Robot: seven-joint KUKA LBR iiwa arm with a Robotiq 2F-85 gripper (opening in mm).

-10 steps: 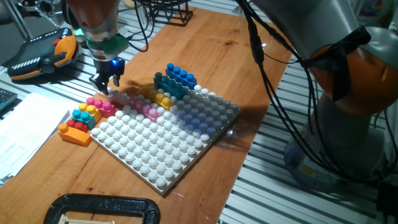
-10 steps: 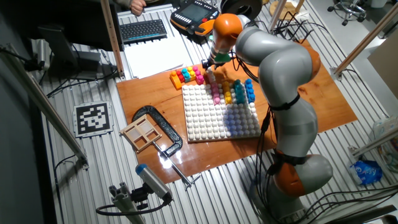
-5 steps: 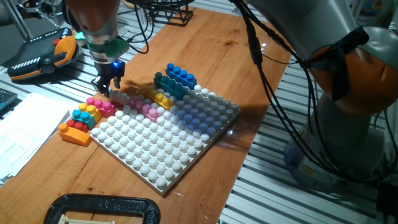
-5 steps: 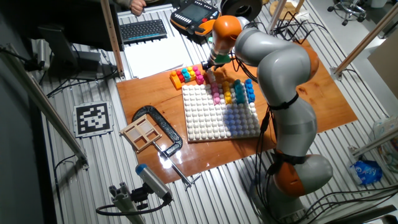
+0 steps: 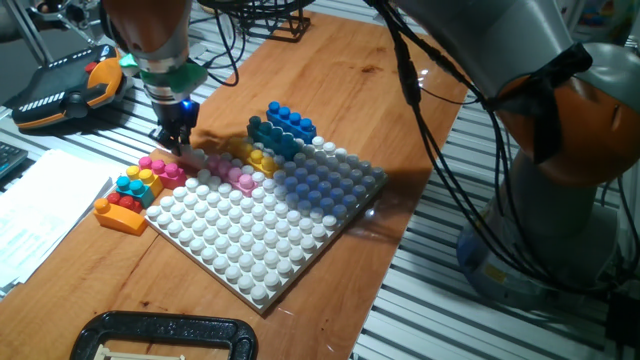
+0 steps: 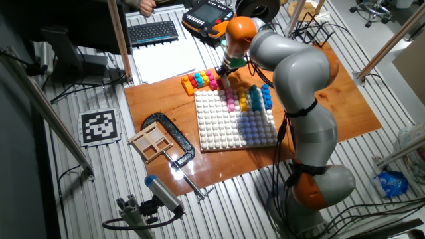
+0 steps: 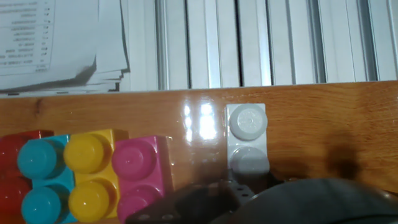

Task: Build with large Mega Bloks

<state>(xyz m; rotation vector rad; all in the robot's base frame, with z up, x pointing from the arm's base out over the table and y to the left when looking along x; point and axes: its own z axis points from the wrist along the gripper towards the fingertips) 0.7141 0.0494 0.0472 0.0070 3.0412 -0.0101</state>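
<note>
The claw (image 5: pixel 180 140) is lowered over a grey two-stud brick (image 7: pixel 247 140) just beside the white baseplate (image 5: pixel 260 225) — its grip cannot be told. Pink bricks (image 5: pixel 228 172) are seated on the baseplate's far edge.

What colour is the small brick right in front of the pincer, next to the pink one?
The small brick is pale grey-white; the hand view shows it best.
</note>
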